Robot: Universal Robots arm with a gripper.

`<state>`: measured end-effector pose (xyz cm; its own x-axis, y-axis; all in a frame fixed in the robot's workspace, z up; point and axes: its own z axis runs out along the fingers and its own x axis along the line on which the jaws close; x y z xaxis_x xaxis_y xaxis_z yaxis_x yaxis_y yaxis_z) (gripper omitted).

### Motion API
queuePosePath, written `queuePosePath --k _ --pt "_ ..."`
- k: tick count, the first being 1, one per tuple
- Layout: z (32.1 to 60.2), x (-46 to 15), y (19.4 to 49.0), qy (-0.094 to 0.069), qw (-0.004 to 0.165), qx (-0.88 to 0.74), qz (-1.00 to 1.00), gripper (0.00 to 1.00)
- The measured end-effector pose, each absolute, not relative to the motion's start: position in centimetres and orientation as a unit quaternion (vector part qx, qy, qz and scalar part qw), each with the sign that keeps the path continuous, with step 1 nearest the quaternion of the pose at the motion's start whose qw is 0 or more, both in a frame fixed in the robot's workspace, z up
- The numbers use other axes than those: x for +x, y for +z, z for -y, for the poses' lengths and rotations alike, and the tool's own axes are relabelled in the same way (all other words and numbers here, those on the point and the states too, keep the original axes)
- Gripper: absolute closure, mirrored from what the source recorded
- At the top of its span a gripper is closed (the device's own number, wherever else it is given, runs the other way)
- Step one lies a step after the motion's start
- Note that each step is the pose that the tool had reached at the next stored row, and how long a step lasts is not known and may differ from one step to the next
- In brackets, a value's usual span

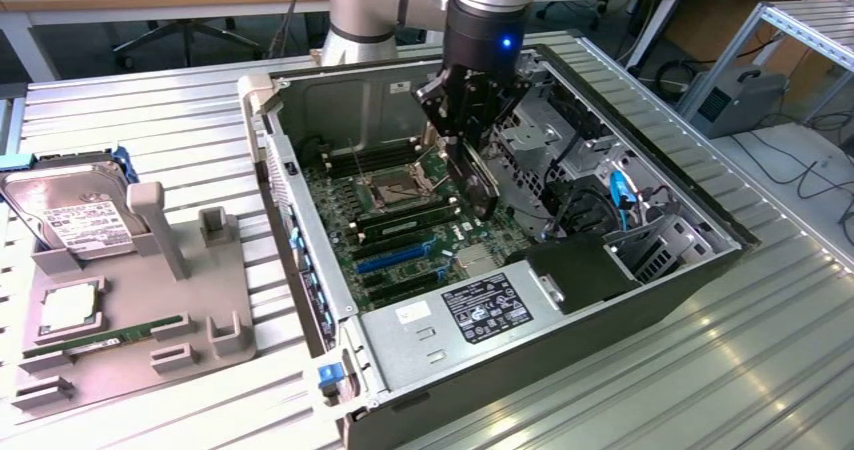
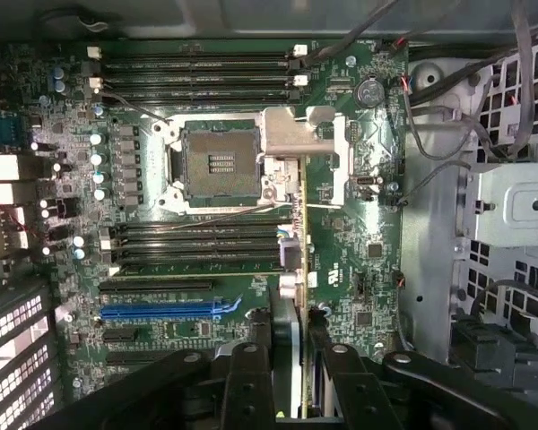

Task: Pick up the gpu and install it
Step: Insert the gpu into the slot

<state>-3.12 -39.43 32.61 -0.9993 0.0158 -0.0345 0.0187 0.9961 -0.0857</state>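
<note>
On the ribbed metal surface (image 1: 747, 370) lies the open computer case (image 1: 284, 160), its green motherboard (image 1: 400, 245) facing up, and over that board, beside the bare processor socket (image 2: 217, 163), I hold the gpu (image 1: 478, 185) on edge, my gripper (image 1: 465, 130) clamped on its top.

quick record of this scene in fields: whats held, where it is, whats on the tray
hand: shut on the gpu, inside the open computer case
gpu: hangs on edge over the motherboard, beside the cpu socket; not in a slot
blue slot: free, nothing plugged in
tray: on the table to the exterior view's left of the case
on tray: hard drive standing, memory stick standing on its long edge
</note>
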Motion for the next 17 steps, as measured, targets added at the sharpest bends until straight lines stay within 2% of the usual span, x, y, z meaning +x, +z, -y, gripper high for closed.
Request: queuePosePath --k 17 --pt "39.43 -3.12 32.61 -0.042 0.019 -0.046 -0.998 0.73"
